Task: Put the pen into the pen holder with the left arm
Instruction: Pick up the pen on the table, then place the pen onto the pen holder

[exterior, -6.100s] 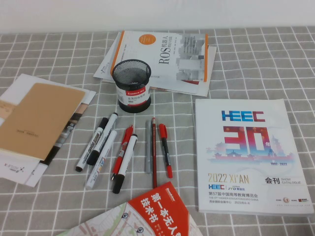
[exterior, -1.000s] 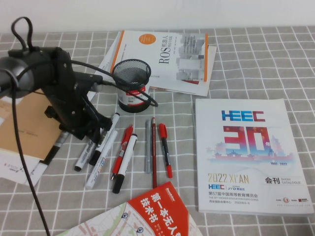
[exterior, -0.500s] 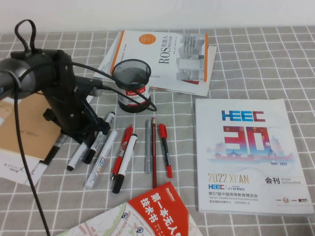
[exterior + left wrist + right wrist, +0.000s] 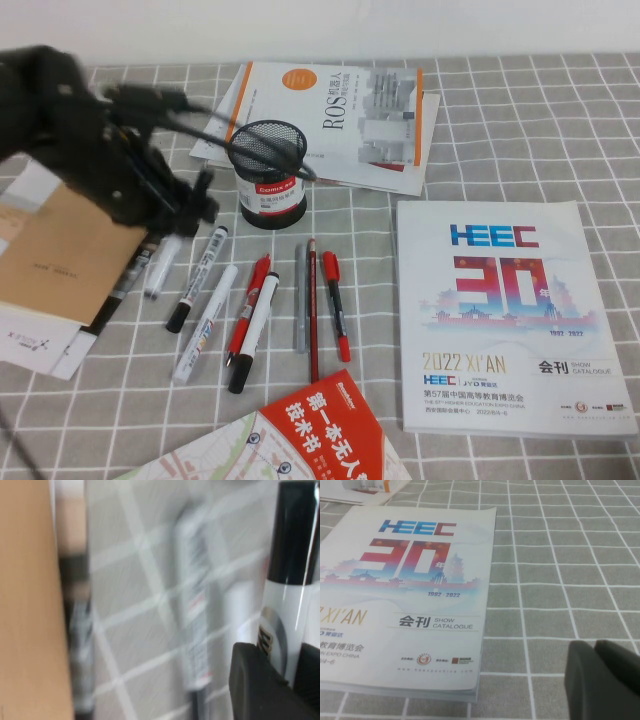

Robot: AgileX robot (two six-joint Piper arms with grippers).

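Observation:
My left gripper is blurred, left of the pen holder, and is shut on the pen, which hangs slanted just above the cloth. In the left wrist view the pen shows a white barrel with dark print and a black cap, clamped between my fingers. The black mesh pen holder stands upright to the right of the gripper, and the arm's cable crosses its rim. My right gripper is shut and empty, low over the cloth beside the catalogue; it is out of the high view.
A twin white marker and an all-white marker lie beside the held pen. Red pens, a grey pencil and a red marker lie further right. A brown notebook, the HEEC catalogue and a ROS book lie around them.
My left arm has swung up and to the left with the pen in its grip. The pen has come away from the two other markers, which stay on the cloth.

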